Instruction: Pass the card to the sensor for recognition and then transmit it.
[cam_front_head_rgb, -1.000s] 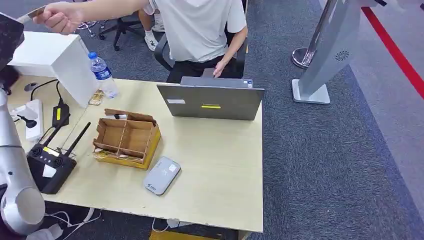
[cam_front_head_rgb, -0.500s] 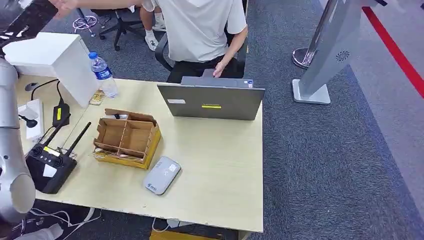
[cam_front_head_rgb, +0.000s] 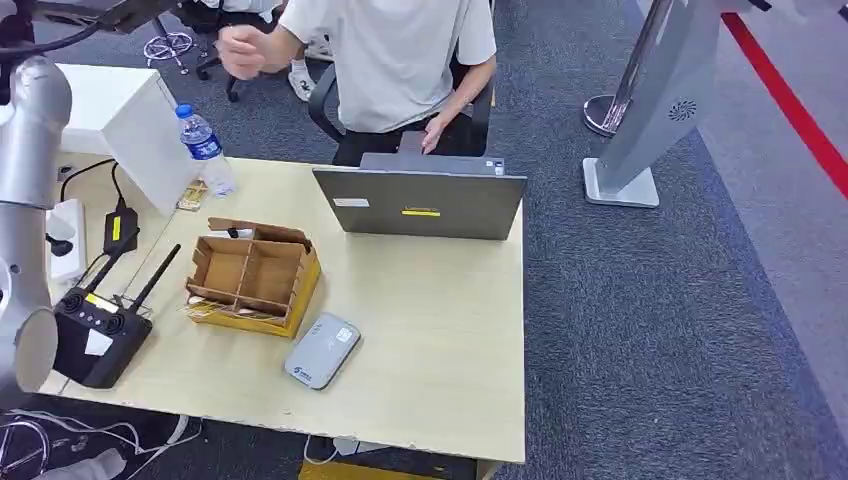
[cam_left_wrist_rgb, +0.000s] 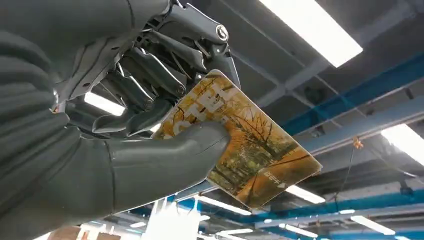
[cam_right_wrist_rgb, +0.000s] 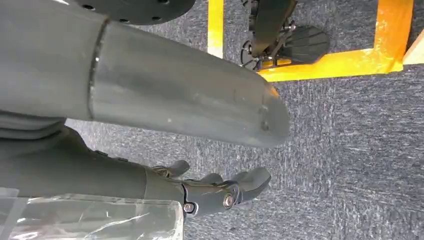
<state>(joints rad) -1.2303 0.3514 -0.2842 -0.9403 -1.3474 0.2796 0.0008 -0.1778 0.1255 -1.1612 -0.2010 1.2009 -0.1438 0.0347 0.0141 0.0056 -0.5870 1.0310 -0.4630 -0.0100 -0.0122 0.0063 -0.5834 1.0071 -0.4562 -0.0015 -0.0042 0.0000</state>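
My left hand pinches an orange-and-yellow printed card between thumb and fingers, lifted high with the ceiling lights behind it. In the head view that hand is a dark shape at the top left corner, above the white box. The grey card sensor lies flat near the table's front edge, well below and to the right of the raised hand. My right hand hangs over the carpet with its fingers loosely apart and nothing in them.
A person sits behind the table with one hand raised near the shoulder. On the table stand a laptop, a compartmented cardboard box, a water bottle, a white box and a black controller.
The person's hand held out the card at the top left, then drew back toward their body. My left arm has risen, and its hand now holds the card.
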